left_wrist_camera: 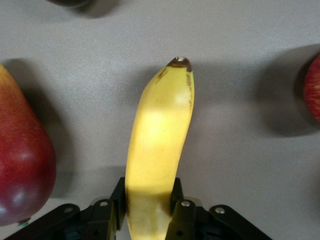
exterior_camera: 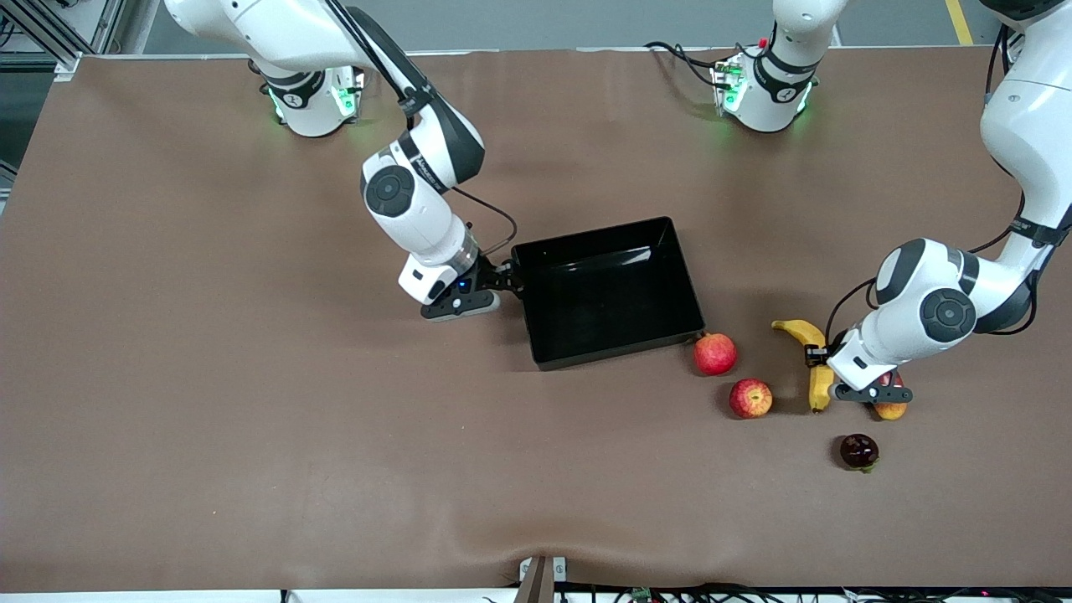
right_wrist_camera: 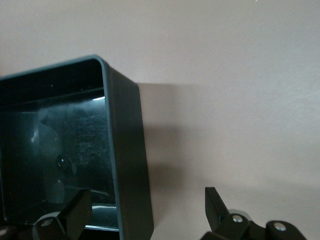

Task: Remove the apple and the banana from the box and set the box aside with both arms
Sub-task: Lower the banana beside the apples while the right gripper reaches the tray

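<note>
The yellow banana (exterior_camera: 821,389) (left_wrist_camera: 160,140) lies on the brown table toward the left arm's end. My left gripper (exterior_camera: 819,358) (left_wrist_camera: 149,192) is opening around its middle, a finger on each side. A red apple (exterior_camera: 714,353) sits by the corner of the box, and a second red apple with yellow patches (exterior_camera: 750,398) lies nearer the camera. The glossy black box (exterior_camera: 611,293) (right_wrist_camera: 127,150) stands mid-table with nothing in it. My right gripper (exterior_camera: 511,280) (right_wrist_camera: 146,192) is open above its end wall, not yet down around it.
A red-and-yellow fruit (exterior_camera: 890,409) (left_wrist_camera: 20,170) lies partly under my left hand, right beside the banana. A dark purple fruit (exterior_camera: 859,450) sits nearer the camera than that. Bare brown table (exterior_camera: 251,402) stretches toward the right arm's end.
</note>
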Controlling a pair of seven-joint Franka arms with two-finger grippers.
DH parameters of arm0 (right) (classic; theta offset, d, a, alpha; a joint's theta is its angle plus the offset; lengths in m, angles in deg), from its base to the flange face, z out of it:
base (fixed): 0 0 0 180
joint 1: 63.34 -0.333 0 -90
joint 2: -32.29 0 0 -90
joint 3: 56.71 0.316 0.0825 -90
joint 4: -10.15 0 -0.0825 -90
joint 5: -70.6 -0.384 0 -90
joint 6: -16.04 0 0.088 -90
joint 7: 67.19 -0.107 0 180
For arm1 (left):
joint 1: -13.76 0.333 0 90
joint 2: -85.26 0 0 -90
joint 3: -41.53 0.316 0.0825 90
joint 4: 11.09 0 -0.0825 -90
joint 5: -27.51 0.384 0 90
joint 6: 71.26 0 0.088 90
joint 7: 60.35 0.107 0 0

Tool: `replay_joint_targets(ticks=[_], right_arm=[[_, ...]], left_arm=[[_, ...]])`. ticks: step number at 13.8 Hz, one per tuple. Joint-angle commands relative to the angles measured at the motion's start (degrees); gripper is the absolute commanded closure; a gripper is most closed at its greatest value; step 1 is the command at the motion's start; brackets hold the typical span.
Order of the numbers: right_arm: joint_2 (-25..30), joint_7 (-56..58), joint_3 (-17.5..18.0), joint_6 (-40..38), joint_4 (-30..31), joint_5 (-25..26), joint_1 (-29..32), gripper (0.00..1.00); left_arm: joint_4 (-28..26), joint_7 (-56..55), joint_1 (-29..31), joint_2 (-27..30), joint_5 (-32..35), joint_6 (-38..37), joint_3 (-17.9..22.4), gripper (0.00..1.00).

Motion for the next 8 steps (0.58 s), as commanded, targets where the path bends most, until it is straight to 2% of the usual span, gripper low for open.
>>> replay_joint_targets(ticks=[1,4,8], right_arm=[[-3.43,-1.65,-0.35,-0.61,-3.34,-0.84,-2.23,0.0],[-4.84,-4.19,-0.35,-0.17,-4.13,-0.84,-3.81,0.0],[-6.86,-6.75,-0.35,0.09,-5.54,-0.84,-4.96,0.0]], left_arm=[[0.77,0.22,0.15,-0.45,1.26,0.55,-0.49,0.0],[1.91,-0.04,0.15,1.22,0.91,0.29,-1.19,0.0],[4.63,-0.57,0.85,5.25,0.2,-4.7,-6.28,0.0]])
